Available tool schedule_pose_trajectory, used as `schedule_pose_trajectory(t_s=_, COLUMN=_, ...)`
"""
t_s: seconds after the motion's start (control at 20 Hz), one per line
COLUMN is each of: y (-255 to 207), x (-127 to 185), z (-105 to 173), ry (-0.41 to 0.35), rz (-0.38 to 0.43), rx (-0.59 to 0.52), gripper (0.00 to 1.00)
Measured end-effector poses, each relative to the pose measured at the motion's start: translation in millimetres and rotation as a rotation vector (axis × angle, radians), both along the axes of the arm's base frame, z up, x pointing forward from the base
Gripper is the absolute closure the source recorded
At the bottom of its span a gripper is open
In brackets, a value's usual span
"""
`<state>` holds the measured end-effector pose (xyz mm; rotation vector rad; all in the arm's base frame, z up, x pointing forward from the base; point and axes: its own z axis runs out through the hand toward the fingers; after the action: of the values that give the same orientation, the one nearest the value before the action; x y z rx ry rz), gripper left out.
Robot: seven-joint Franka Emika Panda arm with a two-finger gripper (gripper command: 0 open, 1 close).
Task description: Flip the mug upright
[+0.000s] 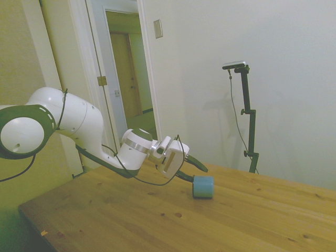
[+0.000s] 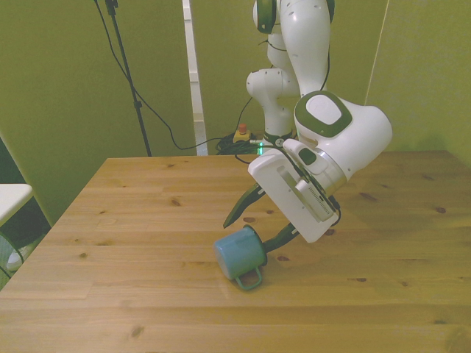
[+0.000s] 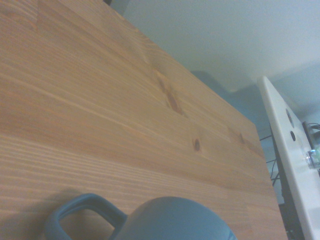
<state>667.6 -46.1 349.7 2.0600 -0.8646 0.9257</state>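
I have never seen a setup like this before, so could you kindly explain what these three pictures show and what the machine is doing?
It is one white robot arm ending in a two-finger pincer, seen by three cameras at one moment. One picture is taken from the table's side, one from across the table, and one from a camera on the arm's wrist, very close. On the wooden table lies a small blue mug on its side, handle resting on the wood. The pincer is open, its dark fingers reaching to either side of the mug's rim end. Nothing is held yet.
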Motion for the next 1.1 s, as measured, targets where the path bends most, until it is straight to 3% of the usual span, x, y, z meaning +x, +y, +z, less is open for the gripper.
schedule_pose_trajectory(t_s=0.05, y=-1, x=1, z=0, ry=0.0, rz=-0.001, rx=-0.002, gripper=1.0)
schedule_pose_trajectory(t_s=1.1, y=-15, x=7, z=-17, ry=0.016, rz=-0.026, rx=-0.016, gripper=1.0)
